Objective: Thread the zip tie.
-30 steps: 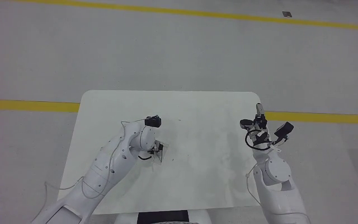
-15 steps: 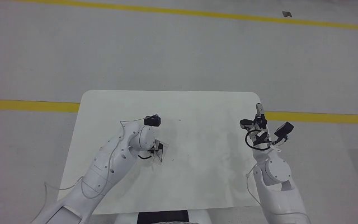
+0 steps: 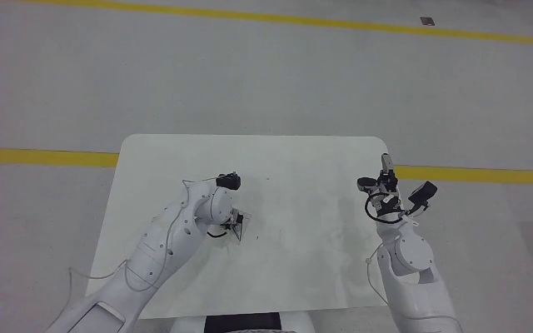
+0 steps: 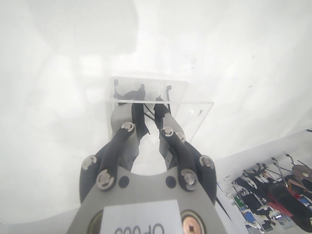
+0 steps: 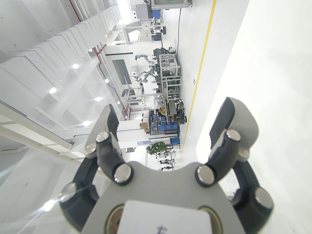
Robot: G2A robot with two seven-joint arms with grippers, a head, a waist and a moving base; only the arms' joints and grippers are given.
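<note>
A small clear box [image 4: 195, 113] stands on the white table [image 3: 308, 175] and holds several thin black zip ties [image 4: 168, 91]. My left gripper [image 4: 148, 109] dips into the box from above. Its fingers [image 4: 137, 115] are nearly together, with a thin black zip tie strand between them. From above, the left gripper [image 3: 236, 222] sits at the box [image 3: 241, 231], left of the table's middle. My right gripper [image 5: 170, 105] is open and holds nothing. It hangs at the table's right edge [image 3: 376, 171], pointing away from the table.
The tabletop carries a few small dark specks [image 4: 193, 62] beside the box. Yellow floor lines [image 3: 50, 156] run beyond the table's edges.
The left wrist barely moved, staying at the box. The right arm has not moved.
</note>
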